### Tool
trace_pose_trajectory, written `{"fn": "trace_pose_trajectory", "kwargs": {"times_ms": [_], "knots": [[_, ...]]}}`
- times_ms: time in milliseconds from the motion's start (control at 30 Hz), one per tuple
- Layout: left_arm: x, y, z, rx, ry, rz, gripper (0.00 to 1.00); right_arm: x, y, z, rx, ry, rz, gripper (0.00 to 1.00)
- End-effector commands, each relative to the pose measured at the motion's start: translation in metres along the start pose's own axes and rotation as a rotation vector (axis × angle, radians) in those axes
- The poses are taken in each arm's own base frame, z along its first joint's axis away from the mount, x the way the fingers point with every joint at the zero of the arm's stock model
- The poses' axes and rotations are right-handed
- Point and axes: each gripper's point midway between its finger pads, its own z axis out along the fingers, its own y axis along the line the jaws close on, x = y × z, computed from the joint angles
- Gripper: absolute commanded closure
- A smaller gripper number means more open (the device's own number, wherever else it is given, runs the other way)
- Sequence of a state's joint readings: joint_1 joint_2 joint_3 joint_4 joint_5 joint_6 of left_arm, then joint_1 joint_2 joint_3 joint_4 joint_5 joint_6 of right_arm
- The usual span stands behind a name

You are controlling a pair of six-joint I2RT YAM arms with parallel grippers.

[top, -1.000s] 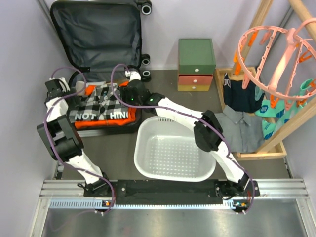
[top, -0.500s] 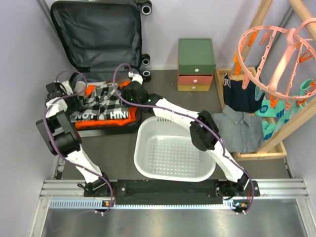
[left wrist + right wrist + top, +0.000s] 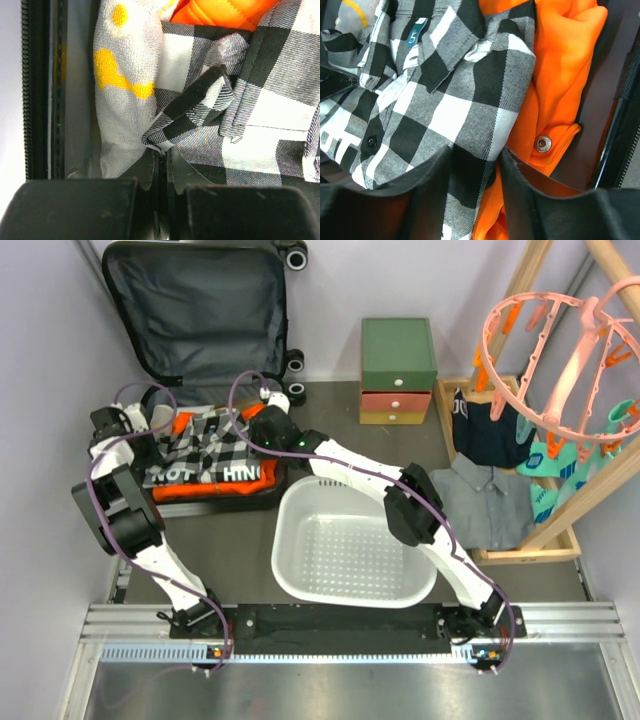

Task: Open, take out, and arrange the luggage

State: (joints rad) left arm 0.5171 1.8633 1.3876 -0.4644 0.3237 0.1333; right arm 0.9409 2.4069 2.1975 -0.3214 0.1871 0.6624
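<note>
Top external view: the large ribbed hard-shell luggage [image 3: 195, 310] lies open in the far left corner of the table. Its dark grey lined lid stands up against the wall and its lower half is packed with clothes. Just beside it, toward the near edge, sits a white perforated plastic laundry basket [image 3: 350, 555]. Both arms reach into the lower half.

Left wrist view: the left gripper [image 3: 161, 155] has its jaws pressed together on a fold of the black-and-white checked flannel shirt [image 3: 270, 115], beside a grey towel with yellow marks [image 3: 122, 75].

Right wrist view: the right gripper [image 3: 476, 157] has its jaws part-way apart around a bunch of the same shirt, next to a bright orange snap-button garment [image 3: 560, 65]. I cannot tell whether they squeeze the cloth.
</note>
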Motion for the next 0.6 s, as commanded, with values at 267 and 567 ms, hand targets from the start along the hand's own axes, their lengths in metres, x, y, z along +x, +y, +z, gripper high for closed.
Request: {"fn": "trace_pose_trajectory", "kwargs": {"times_ms": [267,567], "knots": [[-0.006,-0.056,-0.037,0.226,-0.017,0.002,1.00,-0.004,0.051,0.002,-0.198,0.014,0.028,0.72],[-0.019,-0.064,-0.061,0.229,-0.071,0.030,1.00,-0.057,0.073,-0.039,-0.257,-0.096,0.017,1.00]]}}
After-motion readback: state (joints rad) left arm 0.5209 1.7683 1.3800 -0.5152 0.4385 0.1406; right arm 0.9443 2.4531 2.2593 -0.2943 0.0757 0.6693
